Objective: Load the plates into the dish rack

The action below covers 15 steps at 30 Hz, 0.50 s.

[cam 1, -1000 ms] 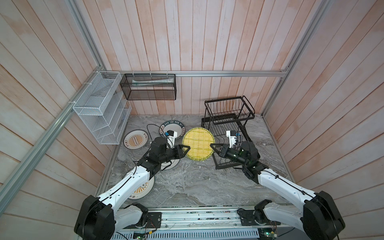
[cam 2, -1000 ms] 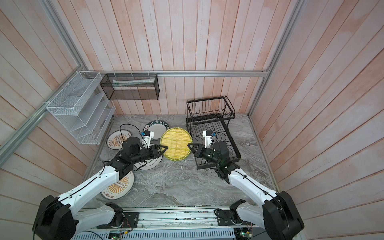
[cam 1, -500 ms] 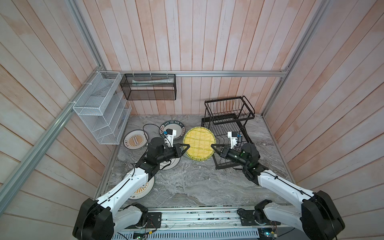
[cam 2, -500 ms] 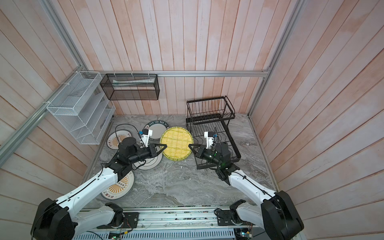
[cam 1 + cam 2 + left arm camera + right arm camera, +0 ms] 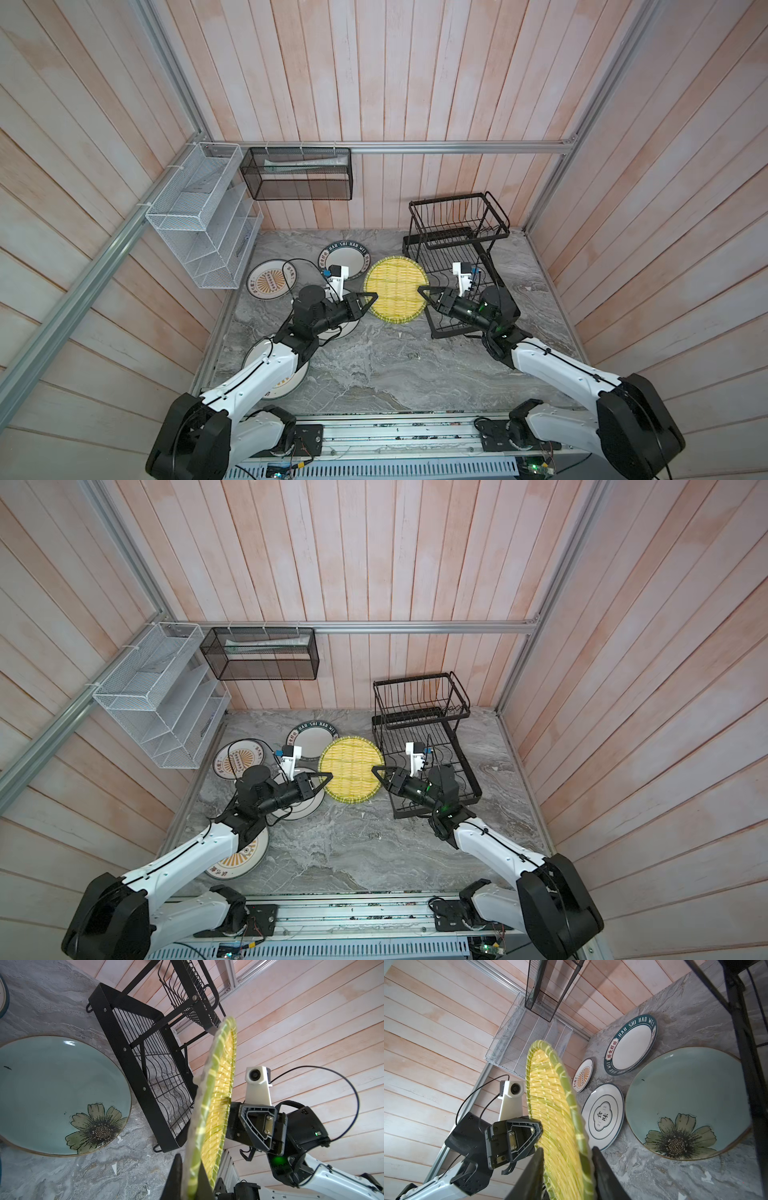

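Observation:
A yellow woven-look plate (image 5: pixel 395 291) (image 5: pixel 351 769) hangs tilted above the table between both grippers, just left of the black wire dish rack (image 5: pixel 457 232) (image 5: pixel 419 704). My left gripper (image 5: pixel 372 297) (image 5: pixel 190 1167) is shut on the plate's left rim (image 5: pixel 216 1093). My right gripper (image 5: pixel 420 289) (image 5: pixel 566 1149) straddles the opposite rim (image 5: pixel 550 1105) with its jaws parted. A teal flower plate (image 5: pixel 52 1095) (image 5: pixel 685 1095) lies flat below, beside the rack's lower tray (image 5: pixel 133 1047). A white plate with a dark ring (image 5: pixel 604 1113) and a lettered-rim plate (image 5: pixel 345 257) lie flat.
Two orange-sunburst plates (image 5: pixel 270 280) (image 5: pixel 286 378) lie at the table's left, the nearer one partly under my left arm. A white mesh shelf (image 5: pixel 199 232) hangs on the left wall. A black mesh box basket (image 5: pixel 299 174) hangs on the back rail.
My left gripper has closed on the yellow plate's left rim. My right gripper's jaws have parted from their grip. The plate stays between them.

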{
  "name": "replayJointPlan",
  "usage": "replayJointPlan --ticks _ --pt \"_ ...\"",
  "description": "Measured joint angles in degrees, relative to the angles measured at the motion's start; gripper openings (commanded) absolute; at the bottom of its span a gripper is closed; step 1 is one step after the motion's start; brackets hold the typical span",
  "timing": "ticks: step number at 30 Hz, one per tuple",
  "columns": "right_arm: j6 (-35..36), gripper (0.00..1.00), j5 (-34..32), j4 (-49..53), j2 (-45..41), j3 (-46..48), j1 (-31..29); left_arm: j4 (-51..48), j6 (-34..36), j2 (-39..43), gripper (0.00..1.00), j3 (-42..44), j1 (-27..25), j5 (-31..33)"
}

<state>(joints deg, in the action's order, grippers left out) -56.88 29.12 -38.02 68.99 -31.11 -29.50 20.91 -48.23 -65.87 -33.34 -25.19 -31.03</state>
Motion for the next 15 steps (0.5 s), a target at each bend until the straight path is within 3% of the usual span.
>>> replayJointPlan --ticks 15 --pt "-2.49 0.31 0.79 -8.87 5.92 0.0 -3.87 1.25 -0.09 3.82 0.0 2.36 0.17 1.81"
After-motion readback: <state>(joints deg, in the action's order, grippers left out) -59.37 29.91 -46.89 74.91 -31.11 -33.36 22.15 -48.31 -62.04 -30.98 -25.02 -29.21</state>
